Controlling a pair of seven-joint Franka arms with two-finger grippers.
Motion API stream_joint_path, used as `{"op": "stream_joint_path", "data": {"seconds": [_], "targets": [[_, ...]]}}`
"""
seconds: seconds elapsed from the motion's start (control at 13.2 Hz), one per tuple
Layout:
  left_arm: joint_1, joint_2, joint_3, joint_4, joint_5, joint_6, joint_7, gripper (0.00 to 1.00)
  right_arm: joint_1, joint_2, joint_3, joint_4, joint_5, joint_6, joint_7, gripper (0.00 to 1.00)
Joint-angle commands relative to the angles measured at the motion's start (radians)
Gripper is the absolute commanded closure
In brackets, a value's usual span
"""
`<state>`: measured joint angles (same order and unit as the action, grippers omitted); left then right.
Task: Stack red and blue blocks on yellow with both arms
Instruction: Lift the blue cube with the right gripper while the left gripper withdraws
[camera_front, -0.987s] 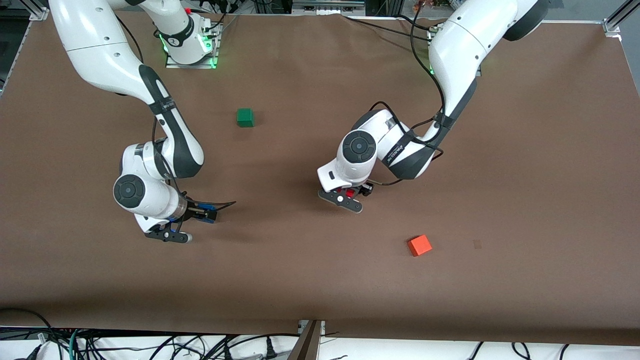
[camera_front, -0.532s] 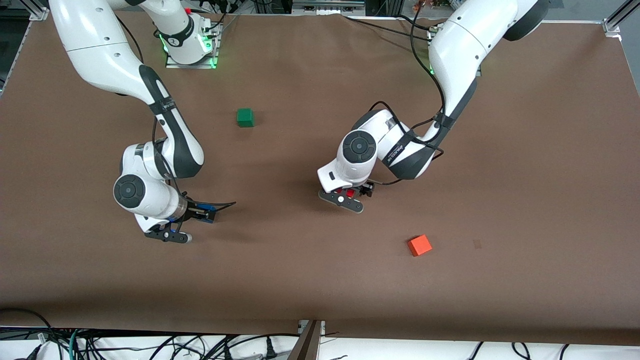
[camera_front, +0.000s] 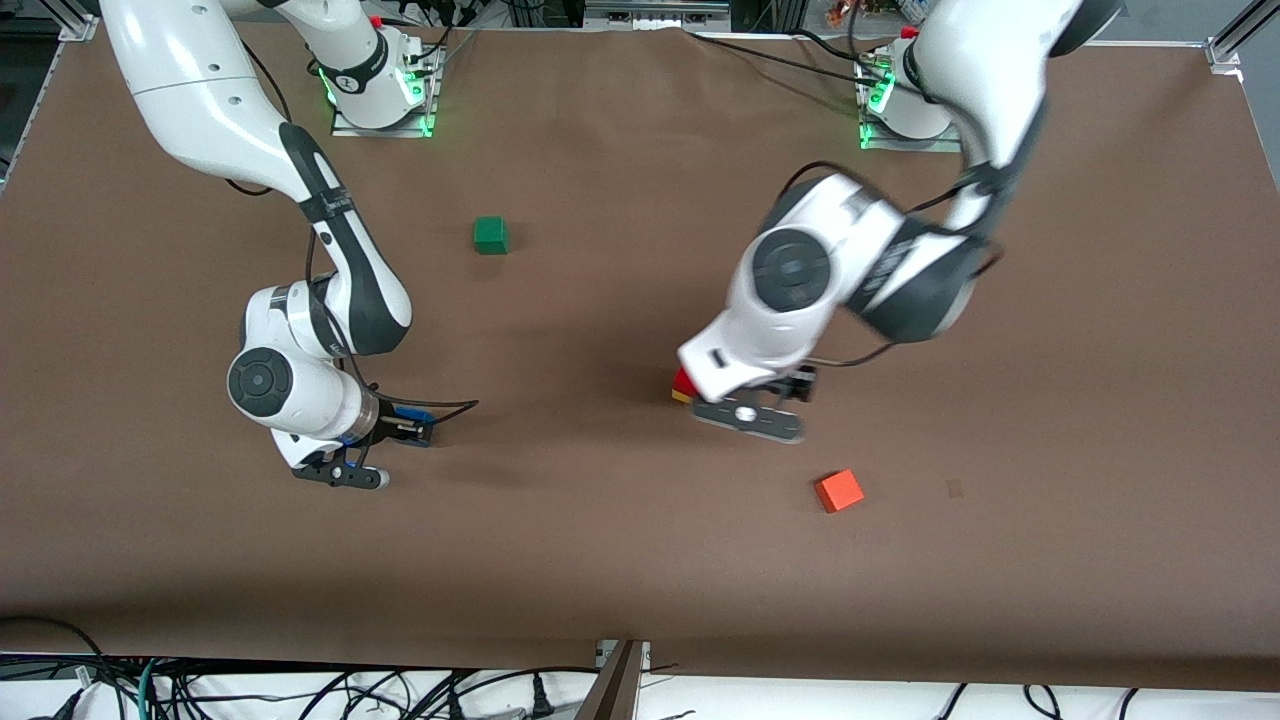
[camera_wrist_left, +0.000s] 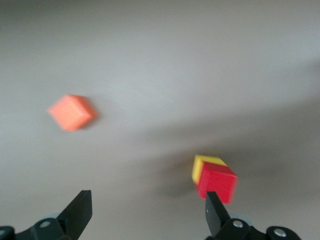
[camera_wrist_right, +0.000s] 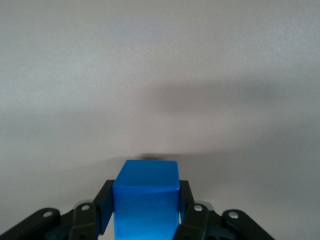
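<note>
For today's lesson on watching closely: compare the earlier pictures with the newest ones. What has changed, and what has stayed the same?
The left gripper has let go of the red block, which now sits on the yellow block, and has lifted away with its fingers open, swinging toward the orange block. The right gripper has shut on the blue block. Unchanged: the green block and orange block have not moved.

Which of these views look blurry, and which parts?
Front view: only the left arm is smeared. Left wrist view: soft throughout, red block on yellow and orange cube fuzzy. Right wrist view: blue block fairly crisp.
</note>
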<state>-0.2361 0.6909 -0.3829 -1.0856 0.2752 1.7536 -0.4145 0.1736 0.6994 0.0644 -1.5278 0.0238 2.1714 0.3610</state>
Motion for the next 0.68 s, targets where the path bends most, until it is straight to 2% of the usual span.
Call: {"op": "stream_joint_path", "data": {"seconds": [0.0, 0.15, 0.3, 0.61], "targets": [[0.169, -0.059, -0.013, 0.013, 0.025, -0.026, -0.001, 0.0, 0.061, -0.026, 0.002, 0.131, 0.008, -0.201, 0.085, 0.46], [0.308, -0.071, -0.014, 0.013, 0.029, -0.028, 0.003, 0.0, 0.127, -0.026, 0.002, 0.211, 0.007, -0.306, 0.206, 0.46], [0.423, -0.086, -0.031, 0.016, 0.018, -0.026, 0.003, 0.0, 0.199, -0.021, 0.003, 0.276, 0.008, -0.353, 0.326, 0.46], [0.477, -0.192, -0.027, 0.012, 0.019, -0.051, 0.002, 0.0, 0.386, 0.026, 0.017, 0.412, 0.054, -0.311, 0.583, 0.46]]}}
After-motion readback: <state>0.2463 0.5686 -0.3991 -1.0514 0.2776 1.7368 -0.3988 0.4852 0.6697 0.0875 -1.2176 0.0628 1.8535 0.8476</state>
